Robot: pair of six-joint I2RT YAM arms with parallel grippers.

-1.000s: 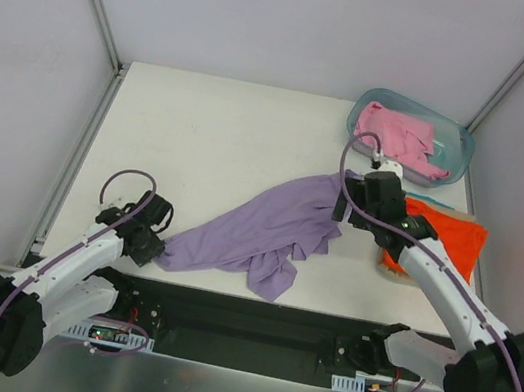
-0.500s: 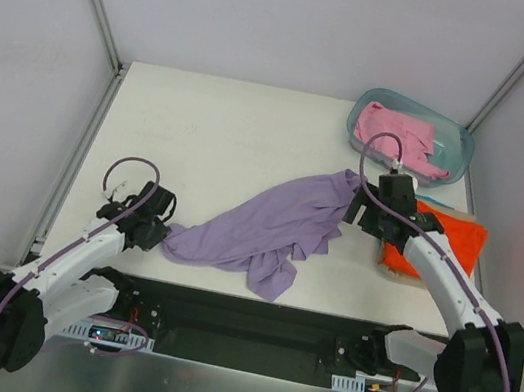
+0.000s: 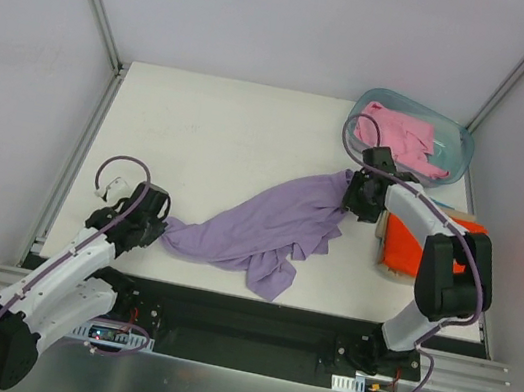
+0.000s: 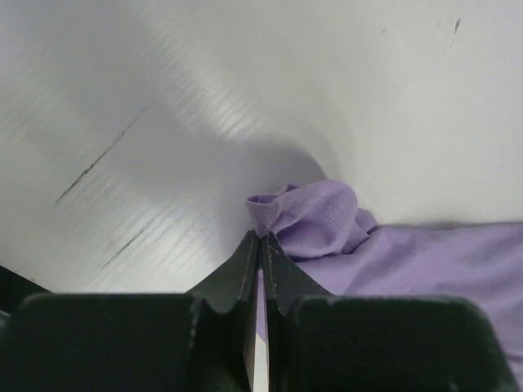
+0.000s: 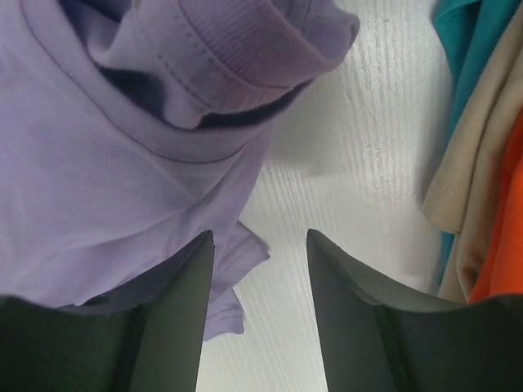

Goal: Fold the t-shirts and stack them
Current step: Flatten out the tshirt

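The lavender-purple t-shirt (image 3: 267,227) lies crumpled and stretched across the middle of the table. My left gripper (image 3: 157,226) is shut on its left end, and the pinched cloth (image 4: 304,219) shows at the fingertips in the left wrist view. My right gripper (image 3: 355,197) is open over the shirt's right end, where the collar (image 5: 221,57) lies ahead of the jaws. The orange t-shirt (image 3: 446,244) lies folded at the right over a teal one (image 5: 470,49). The pink t-shirt (image 3: 399,139) sits in the tub.
A translucent blue-green tub (image 3: 458,149) stands at the back right corner. The folded stack sits close to the table's right edge. The dark front rail (image 3: 250,321) runs along the near edge between the arm bases.
My left gripper has pulled the shirt's left end up and slightly back. My right gripper has let go of the shirt's right end, opened and shifted left and back.
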